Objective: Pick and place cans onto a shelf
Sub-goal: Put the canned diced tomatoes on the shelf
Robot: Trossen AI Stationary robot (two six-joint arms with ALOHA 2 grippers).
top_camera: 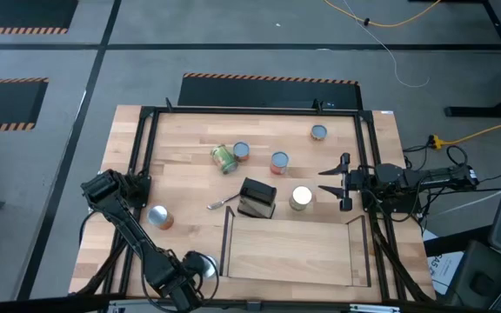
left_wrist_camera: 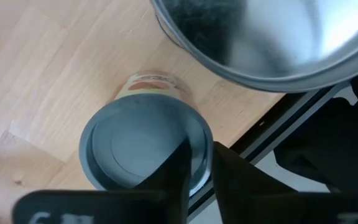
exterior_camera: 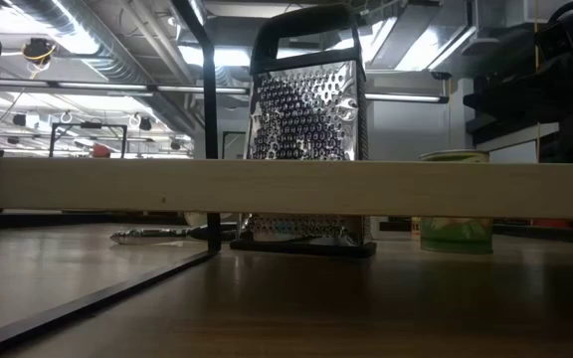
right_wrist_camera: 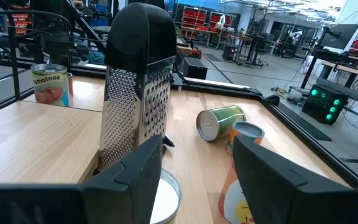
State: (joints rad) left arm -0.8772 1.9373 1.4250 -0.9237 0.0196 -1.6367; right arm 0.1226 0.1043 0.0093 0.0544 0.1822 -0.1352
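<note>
step in hand: the pick, first can (by my reading; the low light-wood shelf with thin black frame (top_camera: 294, 252), at 6 o'clock on the table, carries no can yet).

left gripper (left_wrist_camera: 201, 165) is down at about 7 o'clock, near the front-left corner of the table. in its wrist view it sits right over the rim of an upright tin with a pale blue-grey round top and red-orange label (left_wrist_camera: 145, 146), close beside the black edge rail. whether it has closed on that rim or only hovers there, you cannot tell from these views.

right gripper (top_camera: 346, 183) waits at 3 o'clock, fingers spread wide, nothing held. a white-topped tin (top_camera: 300, 197) stands just before it, and the black-handled metal box grater (top_camera: 257, 197) is beyond that, near the table's centre.

other tins are well apart from the shelf: a green one on its side (top_camera: 223, 158) at about 11 o'clock, and a blue-grey-topped one (top_camera: 319, 132) at about 1 o'clock.

next move, judged: confirm the hold on the tin before you lift. then lift straight up to clear the shelf's upright side rail and carry it toward 6 o'clock. set it down upright at one end of the shelf, leaving room for the rest.
</note>
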